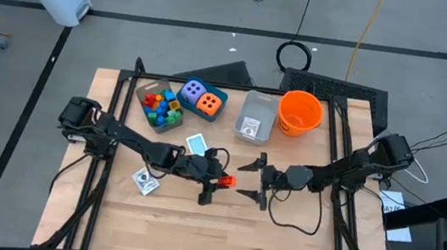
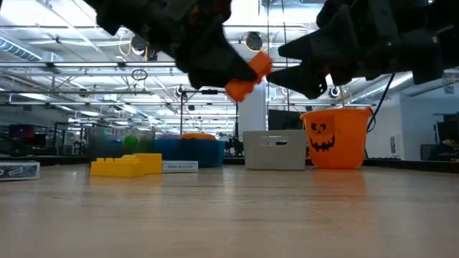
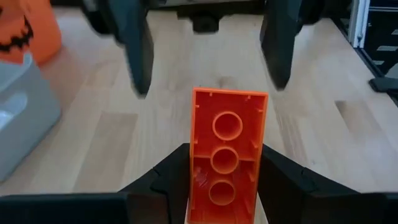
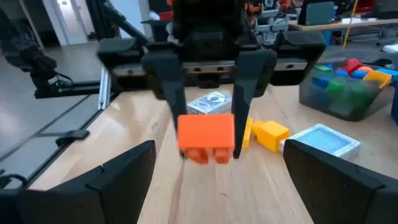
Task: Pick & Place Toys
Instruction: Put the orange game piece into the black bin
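Observation:
My left gripper [image 1: 224, 179] is shut on an orange brick [image 1: 229, 180] above the middle of the table. The brick also shows in the low view [image 2: 247, 77], well above the tabletop. My right gripper [image 1: 258, 180] faces it from the table's right, open wide and empty, with its fingertips just short of the brick's free end. A yellow brick [image 4: 268, 134] lies on the table behind the left gripper. A clear bin [image 1: 160, 105] holds several coloured bricks. A purple die [image 1: 193, 92] and an orange die [image 1: 209, 103] sit in the teal box. Cards [image 1: 196, 144] [image 1: 145, 182] lie flat on the table. My left gripper pinches the orange brick's two long sides [image 3: 196, 163] between its two fingers, at the end nearer the wrist. The fingers slant down along the brick, pointing toward the table's right. The brick is lifted clear, hollow underside [image 3: 227, 124] up, free end jutting past the fingertips.
A grey bin [image 1: 256, 117] and the orange bucket [image 1: 299, 112] stand at the far side, right of the teal box [image 1: 203, 99]. Bare wood lies toward the near edge. Cables and a dark frame run along both table sides.

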